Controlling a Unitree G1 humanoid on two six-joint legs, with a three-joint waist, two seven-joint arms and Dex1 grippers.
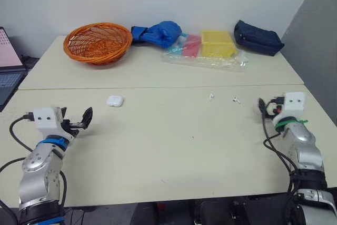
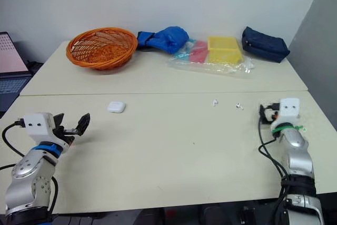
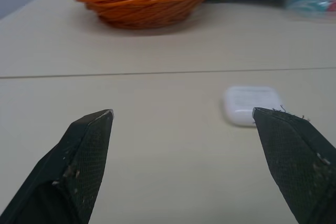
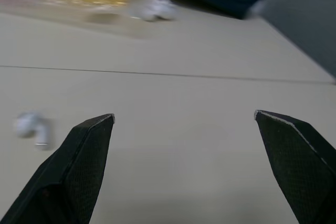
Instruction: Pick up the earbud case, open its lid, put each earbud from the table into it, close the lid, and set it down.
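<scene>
The white earbud case (image 1: 115, 100) lies shut on the table left of centre. It is a short way ahead and to the right of my left gripper (image 1: 78, 119). In the left wrist view the case (image 3: 251, 104) lies just beyond one of the two open fingers (image 3: 84, 166). Two small white earbuds (image 1: 211, 97) (image 1: 236, 99) lie apart on the table right of centre. My right gripper (image 1: 266, 108) hovers open just to the right of them, holding nothing. One earbud (image 4: 31, 127) also appears in the right wrist view, off to the side of the fingers.
An orange wicker basket (image 1: 97, 42) stands at the back left. Blue cloth (image 1: 158, 32), a clear bag with yellow and red boxes (image 1: 210, 46) and a navy pouch (image 1: 258, 37) line the back. A laptop (image 1: 8, 67) sits off the table's left edge.
</scene>
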